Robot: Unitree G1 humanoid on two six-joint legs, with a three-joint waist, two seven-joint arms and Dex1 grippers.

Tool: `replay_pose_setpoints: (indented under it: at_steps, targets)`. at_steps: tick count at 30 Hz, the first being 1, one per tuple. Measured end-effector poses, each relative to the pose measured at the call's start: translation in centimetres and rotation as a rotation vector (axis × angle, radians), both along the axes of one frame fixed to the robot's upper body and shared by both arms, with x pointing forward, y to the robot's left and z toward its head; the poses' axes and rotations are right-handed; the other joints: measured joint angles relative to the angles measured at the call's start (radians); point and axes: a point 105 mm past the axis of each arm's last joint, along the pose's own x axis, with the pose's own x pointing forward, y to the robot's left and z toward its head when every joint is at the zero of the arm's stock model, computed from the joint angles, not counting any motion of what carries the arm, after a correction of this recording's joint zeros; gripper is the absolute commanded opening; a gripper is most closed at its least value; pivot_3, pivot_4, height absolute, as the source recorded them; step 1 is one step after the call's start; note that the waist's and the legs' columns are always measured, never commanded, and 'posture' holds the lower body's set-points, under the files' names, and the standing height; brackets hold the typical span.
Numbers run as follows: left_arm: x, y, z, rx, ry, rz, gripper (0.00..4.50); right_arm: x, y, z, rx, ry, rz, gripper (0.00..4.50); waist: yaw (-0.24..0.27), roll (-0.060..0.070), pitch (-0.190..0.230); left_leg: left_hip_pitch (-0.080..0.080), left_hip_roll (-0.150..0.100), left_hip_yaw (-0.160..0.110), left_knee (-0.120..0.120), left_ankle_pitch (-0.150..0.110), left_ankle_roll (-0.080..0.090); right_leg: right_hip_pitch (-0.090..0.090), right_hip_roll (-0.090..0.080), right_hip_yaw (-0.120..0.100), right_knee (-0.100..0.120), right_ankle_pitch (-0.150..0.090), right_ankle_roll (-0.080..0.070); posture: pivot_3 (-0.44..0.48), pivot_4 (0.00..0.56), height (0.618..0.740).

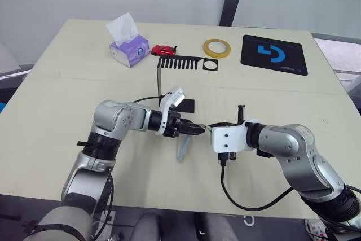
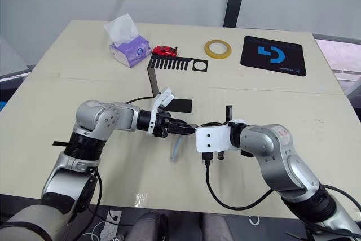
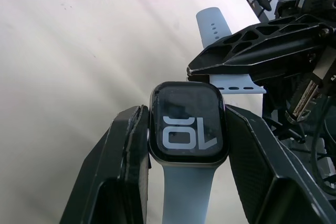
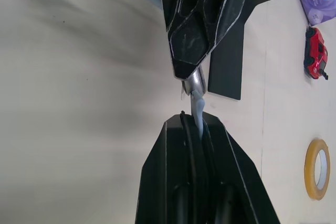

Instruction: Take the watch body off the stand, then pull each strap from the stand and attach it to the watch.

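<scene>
The watch body (image 3: pixel 189 127) shows its dark screen, clamped between the fingers (image 3: pixel 123 156) of my left gripper (image 1: pixel 194 130), which is shut on it. One pale blue-grey strap (image 1: pixel 183 149) is fixed to it and hangs down toward the table. The second strap (image 3: pixel 233 83), the one with holes, butts against the other end of the watch body. My right gripper (image 1: pixel 214 126) is shut on that strap (image 4: pixel 197 113), tip to tip with the left gripper above the table's middle. The black stand (image 1: pixel 159 80) rises just behind them, its comb bar (image 1: pixel 180 63) bare.
At the back of the table sit a purple tissue box (image 1: pixel 128 46), a red toy car (image 1: pixel 163 49), a yellow tape ring (image 1: pixel 217 48) and a black mouse pad (image 1: pixel 274 55). The stand's flat foot (image 1: pixel 189 105) lies close behind the left gripper.
</scene>
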Motion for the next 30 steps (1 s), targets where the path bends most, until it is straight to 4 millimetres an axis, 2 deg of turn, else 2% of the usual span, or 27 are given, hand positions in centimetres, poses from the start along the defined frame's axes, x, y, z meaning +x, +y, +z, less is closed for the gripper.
replay_pose_setpoints:
  at_steps: [30]
  targets:
    - [-0.19,-0.38,0.41,-0.013,0.004,0.008,1.74,0.74,0.06,-0.18,-0.003,0.005,-0.029,0.0,0.0,0.0,0.0,0.0,0.0,0.0,0.0,0.001,-0.001,0.0,0.0,0.0,0.0,0.0,0.0,0.0,0.15,0.738]
